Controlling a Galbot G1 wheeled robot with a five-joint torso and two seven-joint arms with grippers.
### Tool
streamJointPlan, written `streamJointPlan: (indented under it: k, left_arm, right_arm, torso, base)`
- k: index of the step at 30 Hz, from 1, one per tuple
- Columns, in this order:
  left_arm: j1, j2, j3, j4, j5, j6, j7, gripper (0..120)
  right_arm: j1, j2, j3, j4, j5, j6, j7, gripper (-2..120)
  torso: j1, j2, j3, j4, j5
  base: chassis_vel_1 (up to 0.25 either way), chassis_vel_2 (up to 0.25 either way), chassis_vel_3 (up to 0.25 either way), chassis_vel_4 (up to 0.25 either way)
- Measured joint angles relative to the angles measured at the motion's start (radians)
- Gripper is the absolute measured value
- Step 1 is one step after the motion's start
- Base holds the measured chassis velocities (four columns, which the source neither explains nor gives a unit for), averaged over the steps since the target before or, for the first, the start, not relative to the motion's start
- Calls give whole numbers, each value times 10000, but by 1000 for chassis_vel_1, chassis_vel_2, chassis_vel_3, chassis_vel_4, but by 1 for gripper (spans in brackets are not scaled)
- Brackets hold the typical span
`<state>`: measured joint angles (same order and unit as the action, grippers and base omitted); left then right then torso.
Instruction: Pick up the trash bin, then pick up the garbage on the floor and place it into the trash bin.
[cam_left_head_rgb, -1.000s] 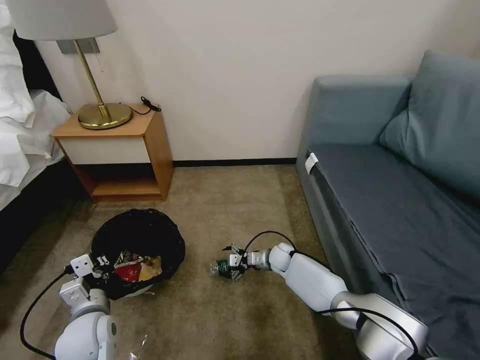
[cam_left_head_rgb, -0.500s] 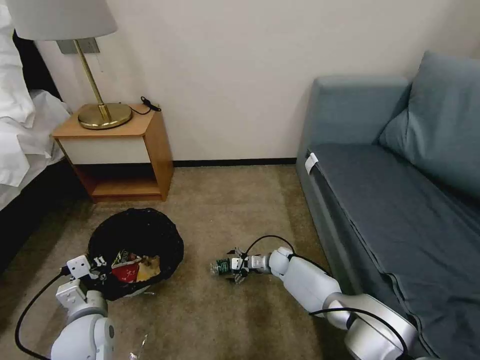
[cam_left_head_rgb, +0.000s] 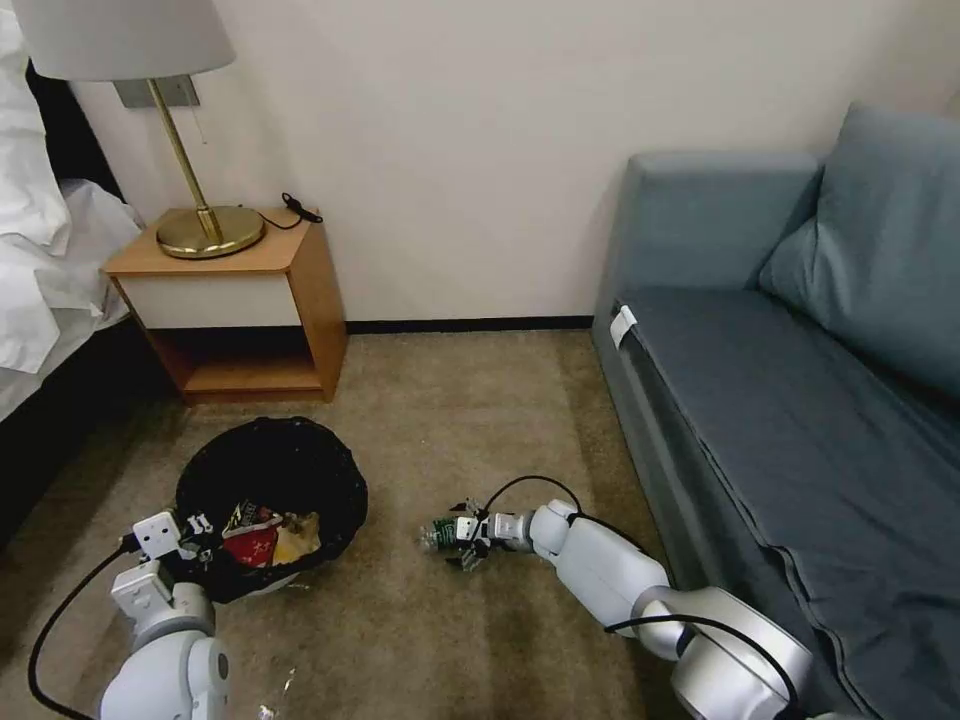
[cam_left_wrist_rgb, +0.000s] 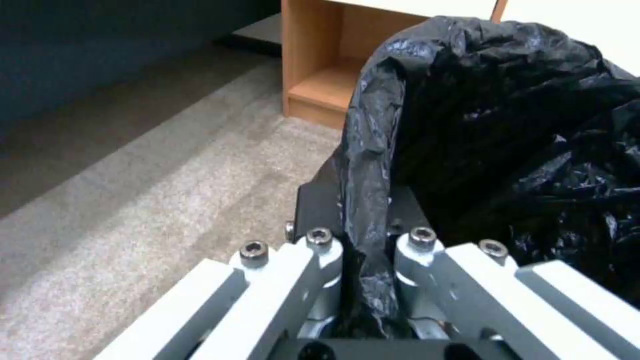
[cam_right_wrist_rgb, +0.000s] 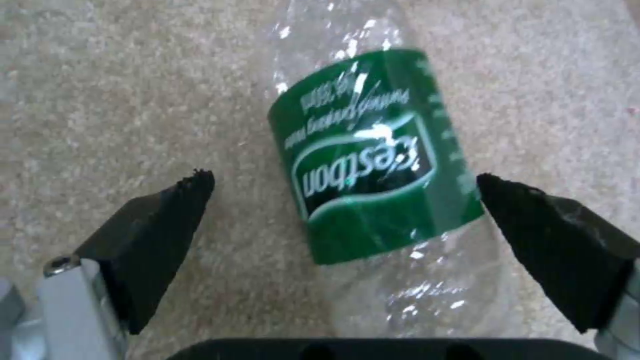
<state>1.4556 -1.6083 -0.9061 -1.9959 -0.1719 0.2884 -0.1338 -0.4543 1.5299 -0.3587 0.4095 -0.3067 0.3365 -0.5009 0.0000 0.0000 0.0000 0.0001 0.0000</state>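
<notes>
The trash bin (cam_left_head_rgb: 265, 470), white with a black bag over its rim, sits low at the left with a red-and-white packet (cam_left_head_rgb: 252, 543) and a yellow wrapper (cam_left_head_rgb: 298, 537) inside. My left gripper (cam_left_head_rgb: 195, 535) is shut on the bag-covered rim (cam_left_wrist_rgb: 365, 235). A clear bottle with a green label (cam_right_wrist_rgb: 373, 160) lies on the carpet (cam_left_head_rgb: 443, 534). My right gripper (cam_right_wrist_rgb: 340, 195) is open and straddles the bottle, one black finger (cam_right_wrist_rgb: 163, 220) on each side without touching it. In the head view the right gripper (cam_left_head_rgb: 462, 538) is down at the floor over the bottle.
A wooden nightstand (cam_left_head_rgb: 240, 300) with a brass lamp (cam_left_head_rgb: 205, 225) stands behind the bin. A bed (cam_left_head_rgb: 40, 270) lies at the left and a blue-grey sofa (cam_left_head_rgb: 800, 400) along the right. Open carpet (cam_left_head_rgb: 450, 400) stretches between them.
My right arm has lowered and drawn slightly nearer, bringing the open gripper down around the bottle. The bin and left gripper shifted slightly lower and left.
</notes>
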Motion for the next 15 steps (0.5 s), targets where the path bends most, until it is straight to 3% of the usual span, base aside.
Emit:
streamJointPlan:
  k: [7, 15]
  left_arm:
    - [-28, 0, 15, -15, 10, -4, 0, 4]
    - [-86, 0, 55, 88, 18, -10, 0, 4]
  right_arm:
    - [2, -45, 82, -141, 135, -5, -96, 85]
    - [-97, -181, 172, -140, 225, 10, -61, 52]
  torso:
    - [0, 0, 0, -1, 0]
    - [0, 0, 0, 0, 1]
  base:
    - [0, 0, 0, 0]
    - [0, 0, 0, 0]
